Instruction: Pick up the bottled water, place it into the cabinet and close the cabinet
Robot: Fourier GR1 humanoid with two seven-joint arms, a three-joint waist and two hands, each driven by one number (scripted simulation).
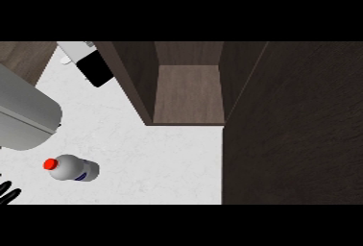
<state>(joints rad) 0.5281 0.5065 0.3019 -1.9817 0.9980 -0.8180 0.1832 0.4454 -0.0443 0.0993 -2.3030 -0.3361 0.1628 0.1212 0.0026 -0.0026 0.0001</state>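
Observation:
The bottled water [73,169] stands on the white counter at the lower left, a pale bottle with a red cap and a blue label. My left hand [8,191] shows only as black fingertips at the lower left edge, a little left of and below the bottle, not touching it. The dark wooden cabinet [188,93] is open at the top centre, its shelf bare. Its open door [294,125] fills the right side of the view. My right hand does not show.
A grey rounded appliance [25,115] sits at the left edge above the bottle. A black and white object [92,67] lies at the top left beside the cabinet wall. The white counter [163,158] stretches between the bottle and the cabinet door.

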